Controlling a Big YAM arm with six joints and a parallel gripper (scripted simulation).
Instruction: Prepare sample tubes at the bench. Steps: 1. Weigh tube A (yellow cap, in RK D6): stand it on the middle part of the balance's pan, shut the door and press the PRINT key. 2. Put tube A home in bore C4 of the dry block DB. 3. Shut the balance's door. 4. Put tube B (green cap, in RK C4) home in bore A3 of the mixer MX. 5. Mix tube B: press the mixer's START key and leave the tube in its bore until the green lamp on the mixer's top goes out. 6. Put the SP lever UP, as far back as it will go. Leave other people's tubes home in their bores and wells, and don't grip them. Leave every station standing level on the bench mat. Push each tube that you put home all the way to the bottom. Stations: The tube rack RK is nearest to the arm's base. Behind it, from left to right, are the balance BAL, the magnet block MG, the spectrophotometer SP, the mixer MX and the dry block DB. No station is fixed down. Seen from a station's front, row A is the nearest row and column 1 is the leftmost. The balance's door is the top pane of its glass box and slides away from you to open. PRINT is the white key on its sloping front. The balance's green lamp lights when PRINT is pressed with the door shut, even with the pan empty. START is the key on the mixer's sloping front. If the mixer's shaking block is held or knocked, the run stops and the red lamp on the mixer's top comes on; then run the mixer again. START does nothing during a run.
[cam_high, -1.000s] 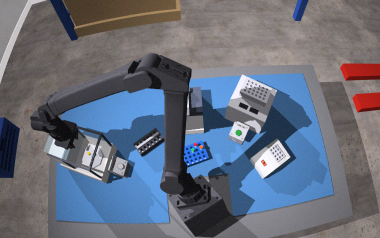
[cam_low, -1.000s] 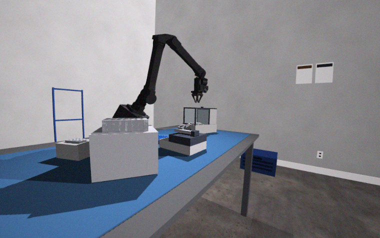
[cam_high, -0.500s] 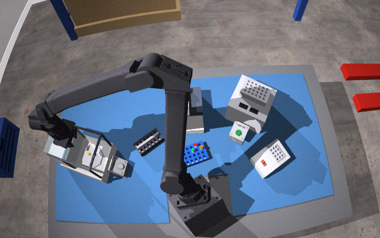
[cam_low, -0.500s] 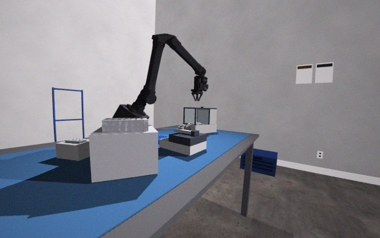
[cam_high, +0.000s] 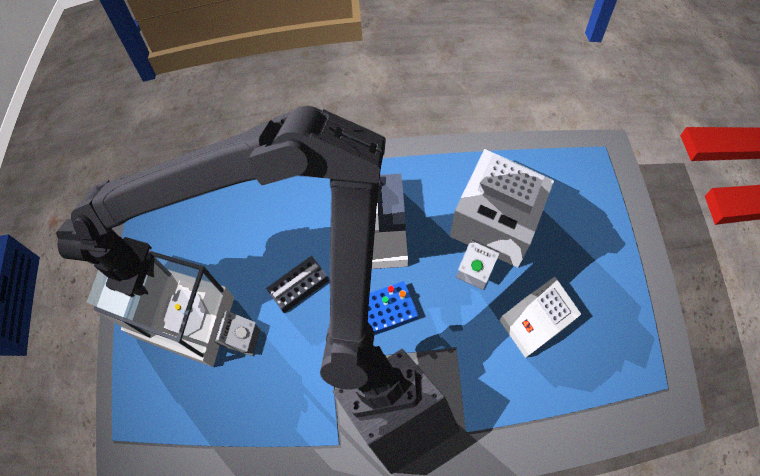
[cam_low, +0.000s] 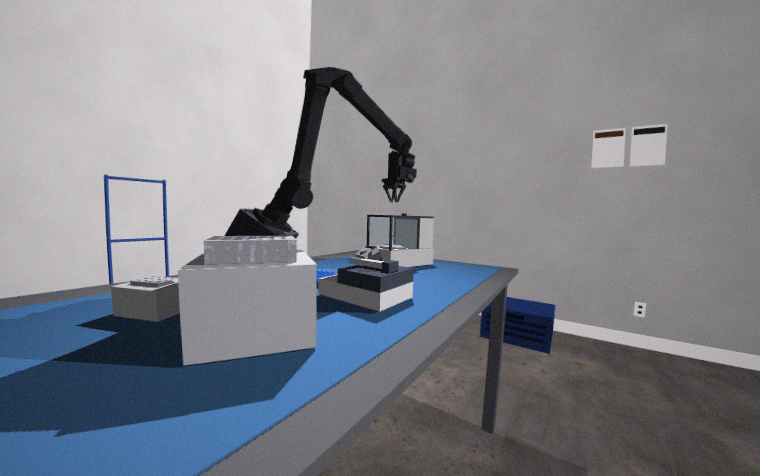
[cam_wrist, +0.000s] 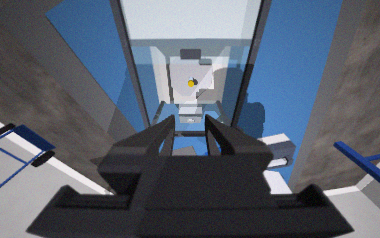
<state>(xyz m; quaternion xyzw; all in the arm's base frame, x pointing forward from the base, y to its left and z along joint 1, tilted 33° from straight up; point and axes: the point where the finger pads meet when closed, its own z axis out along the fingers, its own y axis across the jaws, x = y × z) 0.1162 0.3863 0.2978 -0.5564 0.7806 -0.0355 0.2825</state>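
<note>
fingers (cam_low: 394, 200) partly open, pointing down

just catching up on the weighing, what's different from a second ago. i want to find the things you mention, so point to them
The claw (cam_high: 144, 277) (cam_low: 395, 200) (cam_wrist: 189, 119) has risen slightly, with the wrist edging left in the top view. Nothing was taken hold of or let go. Tube A (cam_high: 177, 307) (cam_wrist: 191, 83) stayed put in the balance.
</note>
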